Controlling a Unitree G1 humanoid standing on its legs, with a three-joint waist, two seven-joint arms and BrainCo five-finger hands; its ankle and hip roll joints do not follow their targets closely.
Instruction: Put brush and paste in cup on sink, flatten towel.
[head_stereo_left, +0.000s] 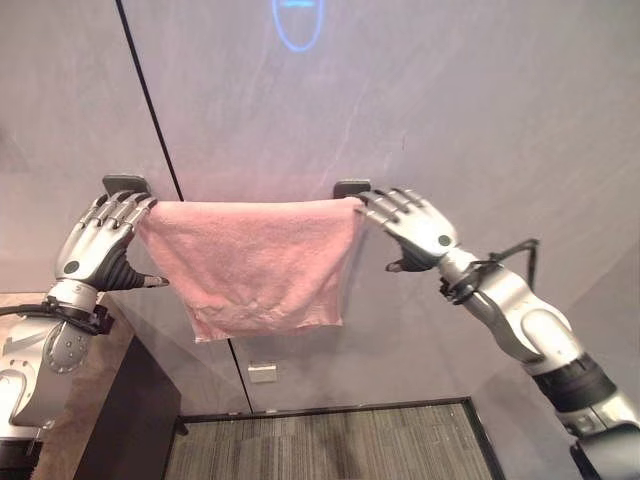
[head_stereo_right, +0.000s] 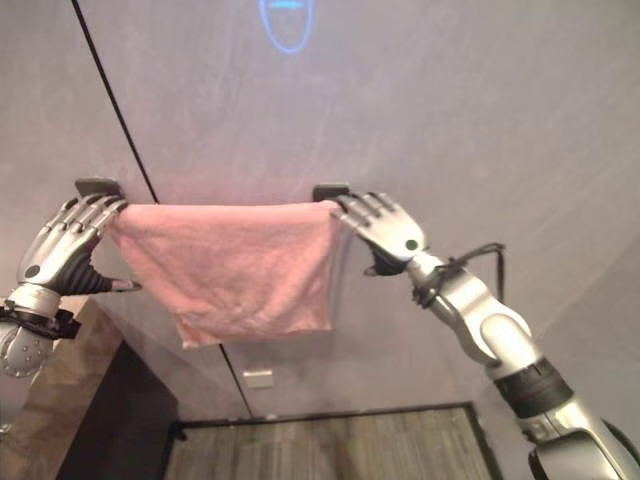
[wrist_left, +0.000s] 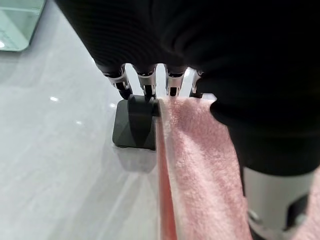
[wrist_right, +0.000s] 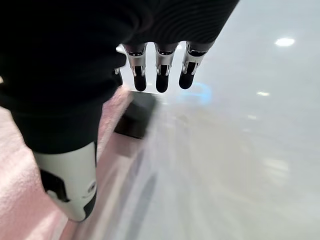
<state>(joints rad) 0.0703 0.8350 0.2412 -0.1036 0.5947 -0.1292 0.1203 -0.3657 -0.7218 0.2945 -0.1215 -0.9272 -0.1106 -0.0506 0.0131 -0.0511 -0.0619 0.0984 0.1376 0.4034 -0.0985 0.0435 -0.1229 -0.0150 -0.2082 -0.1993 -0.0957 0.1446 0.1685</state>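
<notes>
A pink towel (head_stereo_left: 255, 265) hangs over a rail on the grey wall, between two black brackets (head_stereo_left: 125, 184) (head_stereo_left: 351, 187). Its lower edge is uneven and dips lower on the left. My left hand (head_stereo_left: 100, 240) rests on the towel's left top corner by the left bracket (wrist_left: 134, 125), fingers straight over the rail and thumb sticking out below. At the right top corner lies my right hand (head_stereo_left: 420, 228), open, its fingers (wrist_right: 161, 75) reaching towards the right bracket (wrist_right: 137, 117). The pink cloth (wrist_left: 200, 165) runs under the left palm.
A brown stone counter (head_stereo_left: 85, 400) with a dark side panel (head_stereo_left: 140, 420) stands at the lower left. Striped floor covering (head_stereo_left: 330, 445) lies below the towel. On the wall are a small white socket (head_stereo_left: 262, 372) and a black slanted seam (head_stereo_left: 150, 100).
</notes>
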